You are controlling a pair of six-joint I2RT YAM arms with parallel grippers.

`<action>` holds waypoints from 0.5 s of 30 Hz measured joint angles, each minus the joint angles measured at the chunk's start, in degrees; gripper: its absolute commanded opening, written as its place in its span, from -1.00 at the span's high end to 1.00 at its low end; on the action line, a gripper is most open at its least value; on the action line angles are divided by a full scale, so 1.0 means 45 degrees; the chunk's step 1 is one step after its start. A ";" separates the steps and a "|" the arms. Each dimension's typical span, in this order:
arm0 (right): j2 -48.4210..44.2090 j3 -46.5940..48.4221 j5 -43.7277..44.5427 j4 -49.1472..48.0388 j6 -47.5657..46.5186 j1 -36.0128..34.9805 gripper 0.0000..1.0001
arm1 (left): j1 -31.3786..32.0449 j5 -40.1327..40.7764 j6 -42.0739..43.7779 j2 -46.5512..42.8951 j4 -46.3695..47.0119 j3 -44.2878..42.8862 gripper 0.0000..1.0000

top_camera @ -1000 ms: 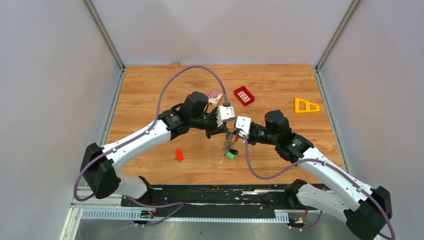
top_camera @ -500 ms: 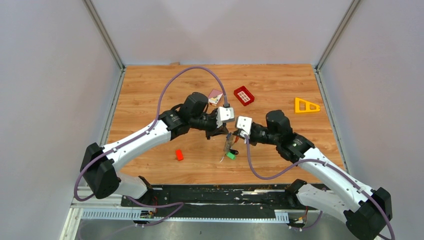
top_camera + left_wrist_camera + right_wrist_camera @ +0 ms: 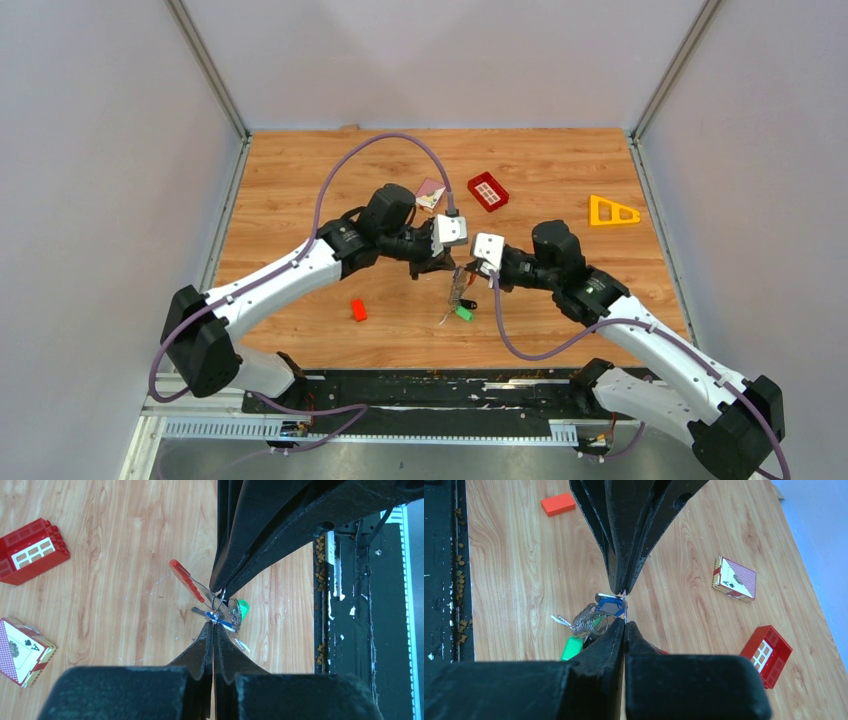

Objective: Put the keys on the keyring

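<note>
My left gripper [image 3: 452, 268] and right gripper [image 3: 466, 272] meet tip to tip above the table's middle. Both are shut on the thin metal ring of the keyring [image 3: 218, 602], which stretches between their tips [image 3: 625, 607]. The glossy red piece [image 3: 186, 580] sticks out to one side. A blue-headed key [image 3: 612, 605] and a green-headed key [image 3: 571, 647] hang in the bunch with coiled metal rings [image 3: 588, 620]. From above, the bunch [image 3: 459, 295] dangles below the grippers, with the green key [image 3: 462, 312] lowest. A black key can be made out.
A red gridded tray [image 3: 487, 191] and a pack of cards [image 3: 431, 193] lie behind the grippers. A yellow triangle [image 3: 613, 211] lies at the far right. A small red block [image 3: 358, 310] lies to the front left. The black rail [image 3: 420, 390] runs along the near edge.
Nothing has visibly changed. Both grippers stay shut together on the ring with the bunch hanging below.
</note>
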State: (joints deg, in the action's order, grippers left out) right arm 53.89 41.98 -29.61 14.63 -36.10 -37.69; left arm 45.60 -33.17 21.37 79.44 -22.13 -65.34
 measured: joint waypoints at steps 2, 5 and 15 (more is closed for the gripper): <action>0.0000 0.0000 -0.0015 0.0000 -0.0005 0.0000 1.00 | 0.0000 0.0010 0.0097 0.0058 -0.0160 -0.0107 1.00; 0.0005 0.0000 -0.0010 0.0000 -0.0005 0.0005 1.00 | 0.0000 0.0049 0.0291 0.0287 -0.0525 -0.0461 1.00; 0.0000 0.0000 -0.0015 -0.0180 0.0015 0.0112 1.00 | -0.0087 0.0058 0.1141 0.1054 -0.1991 -0.1797 1.00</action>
State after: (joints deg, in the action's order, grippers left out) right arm 53.89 41.98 -29.67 13.82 -36.03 -37.19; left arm 45.21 -32.91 26.50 84.18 -31.09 -73.43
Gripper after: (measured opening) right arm 0.017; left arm 0.006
